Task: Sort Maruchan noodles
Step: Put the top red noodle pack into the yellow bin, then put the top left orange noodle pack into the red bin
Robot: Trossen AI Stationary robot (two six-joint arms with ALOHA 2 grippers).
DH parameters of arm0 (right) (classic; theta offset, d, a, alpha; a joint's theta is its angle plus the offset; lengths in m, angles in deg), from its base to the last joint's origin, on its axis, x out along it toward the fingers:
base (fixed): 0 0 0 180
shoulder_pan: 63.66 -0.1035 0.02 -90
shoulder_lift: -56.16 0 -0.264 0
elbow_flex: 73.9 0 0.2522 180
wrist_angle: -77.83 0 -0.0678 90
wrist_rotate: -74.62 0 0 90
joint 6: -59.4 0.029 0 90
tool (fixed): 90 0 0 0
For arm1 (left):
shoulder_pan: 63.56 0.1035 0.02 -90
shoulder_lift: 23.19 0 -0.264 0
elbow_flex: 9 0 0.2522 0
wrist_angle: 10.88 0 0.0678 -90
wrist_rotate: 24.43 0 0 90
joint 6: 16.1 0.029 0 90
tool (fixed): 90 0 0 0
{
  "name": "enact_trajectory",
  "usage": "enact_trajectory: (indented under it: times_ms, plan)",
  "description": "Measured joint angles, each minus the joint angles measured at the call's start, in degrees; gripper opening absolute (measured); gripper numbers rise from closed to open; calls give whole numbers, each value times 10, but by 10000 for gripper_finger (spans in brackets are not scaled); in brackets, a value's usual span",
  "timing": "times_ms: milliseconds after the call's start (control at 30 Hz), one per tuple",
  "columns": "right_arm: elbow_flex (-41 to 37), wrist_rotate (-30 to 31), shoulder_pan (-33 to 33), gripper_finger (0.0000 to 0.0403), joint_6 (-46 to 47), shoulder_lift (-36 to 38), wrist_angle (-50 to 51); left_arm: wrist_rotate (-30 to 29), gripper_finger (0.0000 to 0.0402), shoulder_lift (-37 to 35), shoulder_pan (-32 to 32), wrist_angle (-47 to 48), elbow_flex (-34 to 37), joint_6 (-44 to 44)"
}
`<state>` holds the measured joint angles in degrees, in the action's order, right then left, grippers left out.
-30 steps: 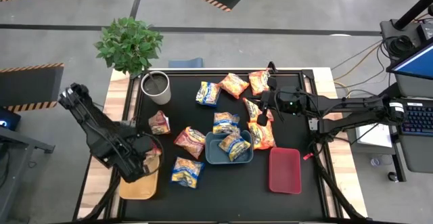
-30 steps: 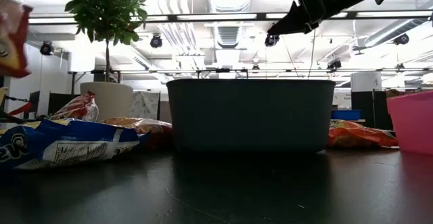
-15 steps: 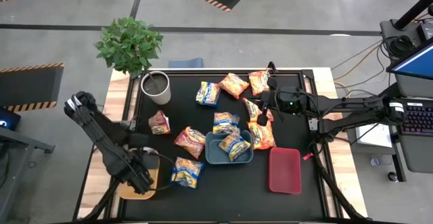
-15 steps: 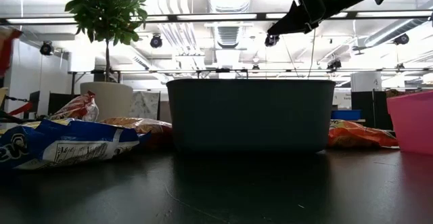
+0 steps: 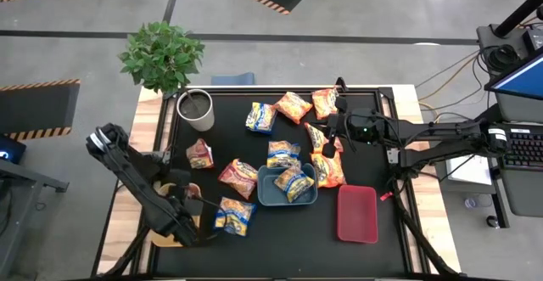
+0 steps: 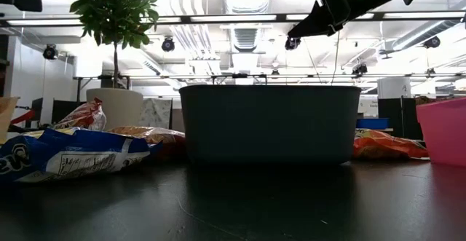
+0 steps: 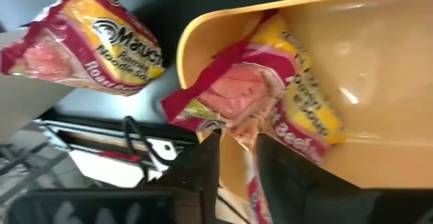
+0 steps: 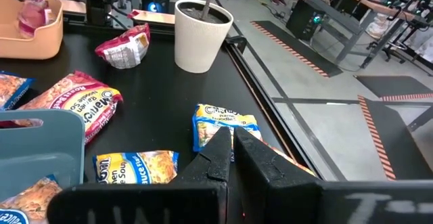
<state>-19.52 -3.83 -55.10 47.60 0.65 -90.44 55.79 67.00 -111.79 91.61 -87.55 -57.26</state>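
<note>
Overhead, the left arm bends from the table's left edge down toward the 7 o'clock corner, its left gripper [image 5: 182, 221] poised over the yellow tray [image 5: 163, 234]. The right arm stretches in level from 3 o'clock, its right gripper [image 5: 333, 126] hanging above the orange packets [image 5: 327, 169] at the table's upper right. The noodle packets lie scattered across the black mat: a blue-and-yellow packet [image 5: 235, 216] just beside the yellow tray, a maroon packet [image 5: 238, 177] at 9 o'clock of the blue tray [image 5: 265, 194], another blue-and-yellow one [image 5: 261, 116] toward 12 o'clock. A red tray [image 5: 357, 213] sits at 4 o'clock, a white cup [image 5: 195, 109] at 10 o'clock beneath a potted plant [image 5: 161, 54].

At table level, the blue tray [image 6: 269, 124] fills the middle, with a blue-and-yellow packet [image 6: 65, 159] at 9 o'clock and the right arm high at 1 o'clock.

From the left wrist, a red beef packet [image 7: 264, 95] lies inside the yellow tray [image 7: 379, 61], leaning on its wall; the fingers [image 7: 203, 166] stand slightly parted just over the packet's edge, and whether they still pinch it cannot be told. A second maroon packet [image 7: 84, 45] lies outside on the mat.

From the right wrist, the fingers [image 8: 220, 153] are pressed together, empty, above a blue-and-yellow packet [image 8: 223, 124] near the white cup [image 8: 199, 34].
</note>
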Motion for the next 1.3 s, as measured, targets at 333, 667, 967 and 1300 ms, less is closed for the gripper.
enact_trajectory:
  times_ms: [333, 667, 967, 1300]
  plan:
    - [0, 0, 0, 9, 0, 0, 0, -2, 130, 7, 0, 13, -4, 8]
    - [0, 0, 0, 9, 32, 0, 0, -154, 128, 6, 30, 8, -150, -22]
    - [-3, 0, 0, 9, 170, -7, 40, -287, 85, -39, 99, -186, -203, 261]
    - [-24, -1, 10, 9, 258, -80, 66, -233, 35, -206, 196, -571, 31, 527]
